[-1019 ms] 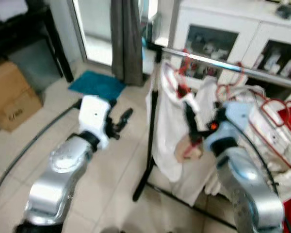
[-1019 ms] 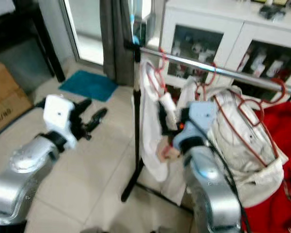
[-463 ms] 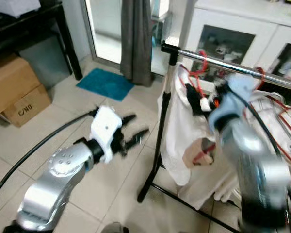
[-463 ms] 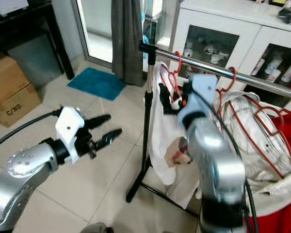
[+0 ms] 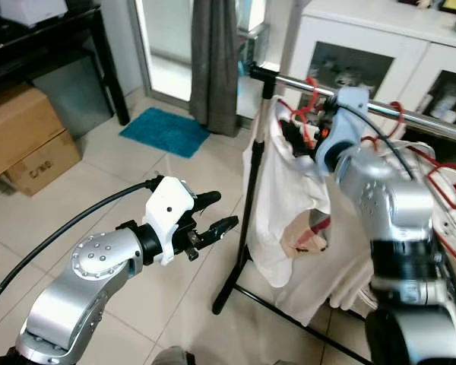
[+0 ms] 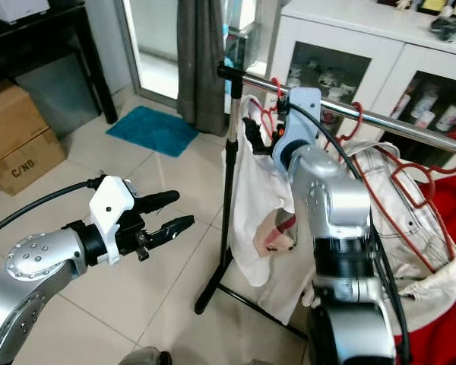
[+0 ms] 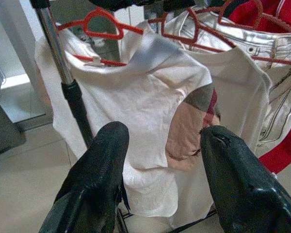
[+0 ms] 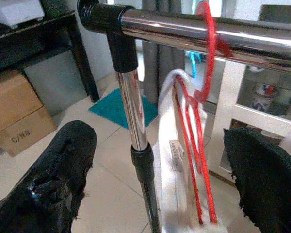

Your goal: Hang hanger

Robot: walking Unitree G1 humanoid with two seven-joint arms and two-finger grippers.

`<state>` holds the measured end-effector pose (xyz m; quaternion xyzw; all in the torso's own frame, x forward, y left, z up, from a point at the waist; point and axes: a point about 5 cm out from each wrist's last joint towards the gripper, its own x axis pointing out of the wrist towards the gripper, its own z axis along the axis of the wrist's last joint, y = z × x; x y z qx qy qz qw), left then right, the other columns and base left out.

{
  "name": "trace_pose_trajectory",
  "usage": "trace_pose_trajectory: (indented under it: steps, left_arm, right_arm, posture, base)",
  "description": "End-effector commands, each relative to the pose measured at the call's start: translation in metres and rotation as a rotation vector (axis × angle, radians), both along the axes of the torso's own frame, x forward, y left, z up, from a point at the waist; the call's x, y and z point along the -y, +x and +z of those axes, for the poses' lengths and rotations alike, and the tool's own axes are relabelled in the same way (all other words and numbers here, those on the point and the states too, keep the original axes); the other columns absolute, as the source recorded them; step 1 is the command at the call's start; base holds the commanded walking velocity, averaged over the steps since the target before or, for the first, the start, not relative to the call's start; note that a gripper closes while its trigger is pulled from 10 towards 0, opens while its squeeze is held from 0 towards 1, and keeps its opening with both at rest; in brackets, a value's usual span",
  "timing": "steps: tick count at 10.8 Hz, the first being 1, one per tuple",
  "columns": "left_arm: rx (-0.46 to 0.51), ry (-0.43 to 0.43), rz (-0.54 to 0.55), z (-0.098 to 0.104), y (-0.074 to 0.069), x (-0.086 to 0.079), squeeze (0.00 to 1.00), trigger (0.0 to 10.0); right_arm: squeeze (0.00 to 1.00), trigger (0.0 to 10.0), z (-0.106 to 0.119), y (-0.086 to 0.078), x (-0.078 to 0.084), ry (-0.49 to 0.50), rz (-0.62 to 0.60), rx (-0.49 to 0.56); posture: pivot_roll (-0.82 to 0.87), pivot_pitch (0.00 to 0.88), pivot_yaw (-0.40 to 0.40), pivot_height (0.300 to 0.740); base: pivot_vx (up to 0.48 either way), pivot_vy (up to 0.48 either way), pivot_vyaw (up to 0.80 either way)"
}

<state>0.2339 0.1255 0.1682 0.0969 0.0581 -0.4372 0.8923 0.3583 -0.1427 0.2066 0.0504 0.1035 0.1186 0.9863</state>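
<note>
A red hanger (image 8: pixel 204 92) carrying a white shirt (image 5: pixel 277 205) has its hook over the chrome rail (image 8: pixel 184 24), close to the rail's end post (image 5: pixel 252 175). My right gripper (image 8: pixel 162 145) is raised to the rail and stands open, one finger on each side of the hanger without touching it; its black fingers (image 5: pixel 291 131) sit just below the hook. My left gripper (image 5: pixel 222 211) is open and holds nothing, low over the floor to the left of the post, facing the shirt (image 7: pixel 150 97).
More garments on red hangers (image 6: pixel 399 190) crowd the rail to the right. A white glass-door cabinet (image 5: pixel 365 53) stands behind the rack. A grey curtain (image 5: pixel 213 61), a teal mat (image 5: pixel 163 131) and cardboard boxes (image 5: pixel 23 144) lie to the left.
My right arm has moved at about the same height, close to the rail, and the hanger's hook now rests over it. The left gripper is still open. The head camera also shifted.
</note>
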Motion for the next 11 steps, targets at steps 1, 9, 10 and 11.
trace_pose_trajectory:
  steps: [1,9,10,11]
  left_arm:
    - [0.002,-0.001,-0.029,0.003,-0.002,0.003,0.30,10.0]
    - [-0.004,0.002,-0.045,0.003,-0.002,0.002,0.30,10.0]
    - [-0.002,0.004,-0.049,0.003,-0.001,0.002,0.30,10.0]
    - [0.000,0.006,-0.050,0.003,-0.001,0.002,0.30,10.0]
  right_arm:
    - [0.00,10.0,0.000,0.008,0.002,-0.059,0.026,-0.010]
    - [0.00,0.0,-0.013,0.041,0.013,-0.069,-0.025,-0.095]
    - [0.00,0.0,-0.014,0.042,0.014,-0.063,-0.022,-0.094]
    - [0.00,0.0,-0.014,0.043,0.014,-0.062,-0.017,-0.091]
  posture:
    - [0.09,0.044,-0.041,0.740]
    - [0.09,0.037,-0.033,0.740]
    - [0.09,0.038,-0.031,0.740]
    - [0.09,0.039,-0.031,0.740]
  base:
    - [0.000,0.000,0.00]
    - [0.000,0.000,0.00]
    - [0.000,0.000,0.00]
    - [0.000,0.000,0.00]
